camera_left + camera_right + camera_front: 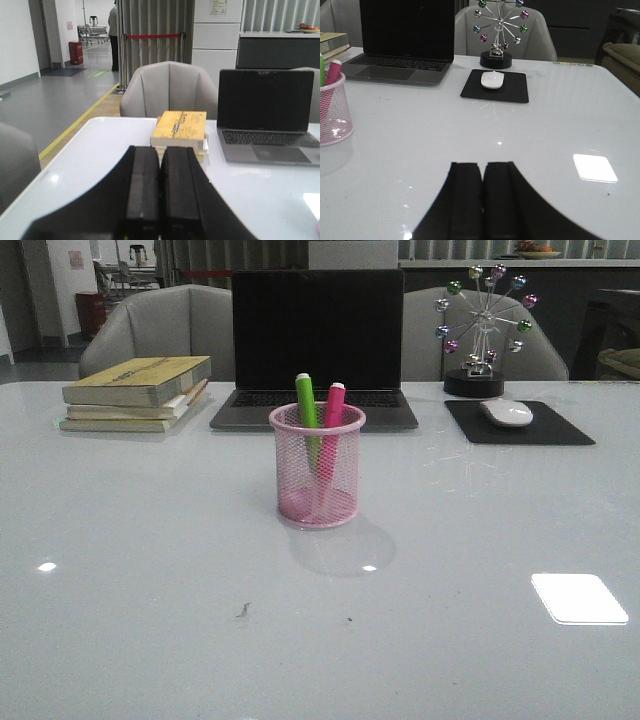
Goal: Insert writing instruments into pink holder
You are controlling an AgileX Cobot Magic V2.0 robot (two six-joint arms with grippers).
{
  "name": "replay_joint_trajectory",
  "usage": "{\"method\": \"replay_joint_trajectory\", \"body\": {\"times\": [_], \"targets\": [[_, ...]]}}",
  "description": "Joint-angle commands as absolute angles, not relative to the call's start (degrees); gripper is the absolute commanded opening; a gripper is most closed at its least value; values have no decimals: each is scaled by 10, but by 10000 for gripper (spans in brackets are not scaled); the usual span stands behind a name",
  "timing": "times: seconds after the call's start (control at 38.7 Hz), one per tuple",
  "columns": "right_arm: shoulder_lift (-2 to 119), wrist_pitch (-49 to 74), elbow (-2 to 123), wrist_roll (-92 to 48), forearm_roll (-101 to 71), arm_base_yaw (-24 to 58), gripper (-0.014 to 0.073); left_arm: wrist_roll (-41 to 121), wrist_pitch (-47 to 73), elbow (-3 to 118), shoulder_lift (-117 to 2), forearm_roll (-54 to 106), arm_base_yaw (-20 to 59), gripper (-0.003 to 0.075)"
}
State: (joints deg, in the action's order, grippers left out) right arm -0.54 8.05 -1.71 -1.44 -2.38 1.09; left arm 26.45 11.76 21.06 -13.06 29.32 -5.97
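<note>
Holder (pixel 317 465) upright mid-surface (pixel 150 590), just in front of laptop (pixel 317 340). Books (pixel 137 392) off to its left, mousepad (pixel 517 423) with mouse (pixel 507 412) to its right. Green marker (pixel 307 405) and pink marker (pixel 332 410) both stand inside, leaning, tops above the rim. Left pincer (pixel 160 200) clenched, empty. Right pincer (pixel 482 200) clenched, empty.

Place: we see an office.
Desk: glossy white table (pixel 150 620), open dark laptop (pixel 318 340), white mouse (pixel 507 413) on black pad (pixel 560 430).
Surroundings: grey padded chairs (pixel 169 87), corridor beyond.
</note>
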Motion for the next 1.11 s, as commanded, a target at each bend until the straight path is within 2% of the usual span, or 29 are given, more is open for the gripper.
{"method": "replay_joint_trajectory", "body": {"times": [0.0,0.23,0.67,1.09], "targets": [[-8,35,-18,-14,-18,8,23,263,80,183,-100,308,-61,92],[-8,35,-18,-14,-18,8,23,263,77,107,-47,354,-61,92],[-8,35,-18,-14,-18,8,23,263,62,71,-29,354,-21,92],[-8,35,-18,-14,-18,8,23,263,21,18,17,329,-21,92]]}}
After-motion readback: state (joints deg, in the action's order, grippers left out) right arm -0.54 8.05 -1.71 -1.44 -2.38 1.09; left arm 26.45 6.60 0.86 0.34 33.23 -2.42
